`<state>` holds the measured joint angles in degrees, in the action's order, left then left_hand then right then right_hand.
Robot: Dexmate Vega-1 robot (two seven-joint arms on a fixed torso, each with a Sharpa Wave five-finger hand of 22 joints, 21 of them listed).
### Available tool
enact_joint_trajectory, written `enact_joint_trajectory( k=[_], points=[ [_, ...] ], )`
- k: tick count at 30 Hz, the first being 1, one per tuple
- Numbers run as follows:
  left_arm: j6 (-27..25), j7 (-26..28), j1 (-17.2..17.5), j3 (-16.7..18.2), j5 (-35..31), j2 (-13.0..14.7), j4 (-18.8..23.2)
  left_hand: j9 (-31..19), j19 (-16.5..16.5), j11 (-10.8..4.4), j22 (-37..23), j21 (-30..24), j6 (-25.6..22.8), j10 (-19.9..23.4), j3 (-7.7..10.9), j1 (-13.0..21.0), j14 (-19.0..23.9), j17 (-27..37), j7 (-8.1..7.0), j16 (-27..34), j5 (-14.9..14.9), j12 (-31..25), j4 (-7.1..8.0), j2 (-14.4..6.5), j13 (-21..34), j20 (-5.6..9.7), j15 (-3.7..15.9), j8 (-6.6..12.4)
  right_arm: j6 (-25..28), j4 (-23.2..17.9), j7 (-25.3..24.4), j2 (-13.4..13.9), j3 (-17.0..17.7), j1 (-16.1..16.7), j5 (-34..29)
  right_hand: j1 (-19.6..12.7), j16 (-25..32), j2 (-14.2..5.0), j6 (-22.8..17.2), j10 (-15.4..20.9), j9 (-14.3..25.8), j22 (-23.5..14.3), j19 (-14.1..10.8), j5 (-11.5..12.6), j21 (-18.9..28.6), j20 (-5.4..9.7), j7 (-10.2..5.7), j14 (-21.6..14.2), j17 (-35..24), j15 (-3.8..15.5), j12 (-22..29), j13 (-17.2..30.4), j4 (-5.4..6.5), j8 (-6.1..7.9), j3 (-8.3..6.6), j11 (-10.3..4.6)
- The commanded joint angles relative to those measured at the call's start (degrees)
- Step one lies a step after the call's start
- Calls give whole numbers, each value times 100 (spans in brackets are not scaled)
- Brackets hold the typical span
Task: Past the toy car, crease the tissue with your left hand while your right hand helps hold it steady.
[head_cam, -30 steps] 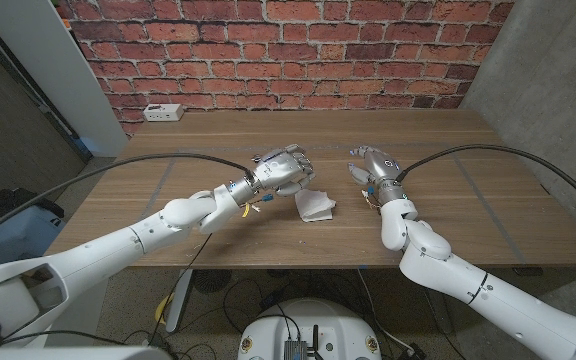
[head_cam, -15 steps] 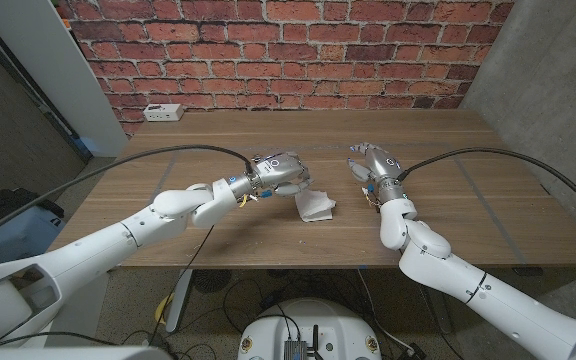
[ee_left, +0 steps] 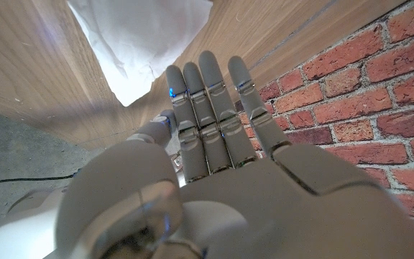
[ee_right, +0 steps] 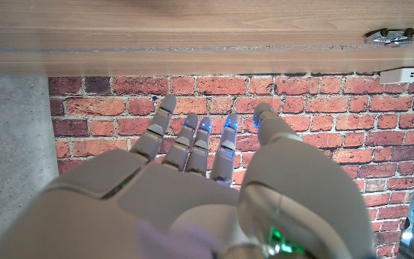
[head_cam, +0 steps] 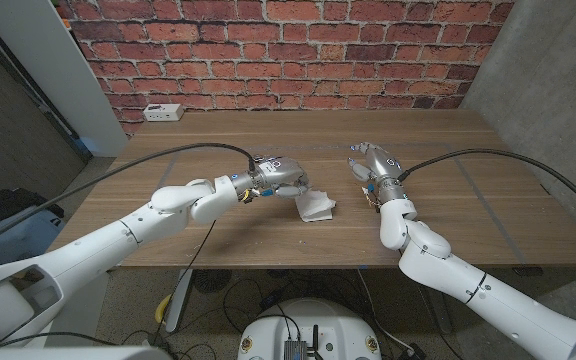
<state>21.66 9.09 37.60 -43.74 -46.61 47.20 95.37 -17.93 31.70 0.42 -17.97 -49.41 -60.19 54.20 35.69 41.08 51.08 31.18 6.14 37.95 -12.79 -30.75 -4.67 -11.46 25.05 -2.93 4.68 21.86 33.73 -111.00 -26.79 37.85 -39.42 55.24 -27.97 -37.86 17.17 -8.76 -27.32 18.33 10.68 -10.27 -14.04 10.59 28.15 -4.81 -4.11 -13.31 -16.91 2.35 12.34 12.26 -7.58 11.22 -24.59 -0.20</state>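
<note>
A small white crumpled tissue (head_cam: 315, 207) lies on the wooden table (head_cam: 448, 215) near its front middle; in the left wrist view the tissue (ee_left: 139, 43) is just beyond my fingertips. My left hand (head_cam: 280, 175) hovers just left of and behind the tissue, fingers straight and close together, holding nothing. The left hand (ee_left: 214, 137) points toward the tissue without touching it. My right hand (head_cam: 373, 165) stays to the right of the tissue, well apart from it, fingers extended and slightly spread, empty. The right hand (ee_right: 207, 165) faces the brick wall.
A white power strip (head_cam: 163, 112) lies at the table's far left corner and appears again as the power strip (ee_right: 408, 74) in the right wrist view. A brick wall (head_cam: 298, 50) stands behind the table. Bare wood lies between my hands and the far edge.
My left hand has turned slightly and lowered, its fingers flattening toward the tissue. The tissue and my right hand have stayed in place.
</note>
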Motion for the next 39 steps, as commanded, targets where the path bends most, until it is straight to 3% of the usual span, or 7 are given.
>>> enact_joint_trajectory(
  k=[1,14,23,32,39],
  points=[
    [217,-1543,-305,-76,564,-172,-144,-51,-67,55,-36,-50,-53,15,26,18,-35,51,-1,31,-56,-39,-18,11,67,-22,-44,45,54,-47,-25,6,10,31,30,40,13,-3,-38,31,12,-10,-34,-6,-9,-13,16,-44,-23,164,29,15,11,0,-35,8],
    [198,-2148,-452,-178,695,-341,-311,-170,-239,64,-65,-145,23,-55,71,-9,-119,183,36,97,-67,-78,-8,-5,223,-63,-71,21,60,-79,-27,37,27,73,81,44,20,-3,-47,36,12,-11,-32,-6,-24,-17,19,-51,-33,158,27,14,0,1,-45,7],
    [-5,-2681,-577,-273,887,-458,-414,-272,-464,92,-81,-193,116,-194,148,-75,-245,232,29,65,-63,-78,94,-43,353,-157,-124,-8,105,-113,3,58,20,80,86,56,23,-3,-62,46,12,-11,-35,-7,-32,-21,21,-49,-42,147,29,14,0,4,-47,12],
    [-350,-3424,-748,-387,1291,-578,-572,-437,-581,136,-108,-312,75,-129,200,-60,-280,463,3,218,-19,-223,165,-55,559,-226,-135,74,104,-115,12,65,11,77,98,57,29,-6,-72,53,12,-12,-39,-7,-40,-18,25,-44,-54,162,28,14,-7,5,-47,13],
    [-394,-3469,-804,-462,1302,-568,-603,-591,-650,153,-137,-423,45,-154,213,-37,-329,647,2,332,26,-329,180,-38,750,-252,-149,183,77,-97,8,68,7,62,104,63,30,-5,-79,53,12,-13,-41,-7,-46,-16,21,-46,-57,163,27,14,-9,6,-52,12]
  ],
)
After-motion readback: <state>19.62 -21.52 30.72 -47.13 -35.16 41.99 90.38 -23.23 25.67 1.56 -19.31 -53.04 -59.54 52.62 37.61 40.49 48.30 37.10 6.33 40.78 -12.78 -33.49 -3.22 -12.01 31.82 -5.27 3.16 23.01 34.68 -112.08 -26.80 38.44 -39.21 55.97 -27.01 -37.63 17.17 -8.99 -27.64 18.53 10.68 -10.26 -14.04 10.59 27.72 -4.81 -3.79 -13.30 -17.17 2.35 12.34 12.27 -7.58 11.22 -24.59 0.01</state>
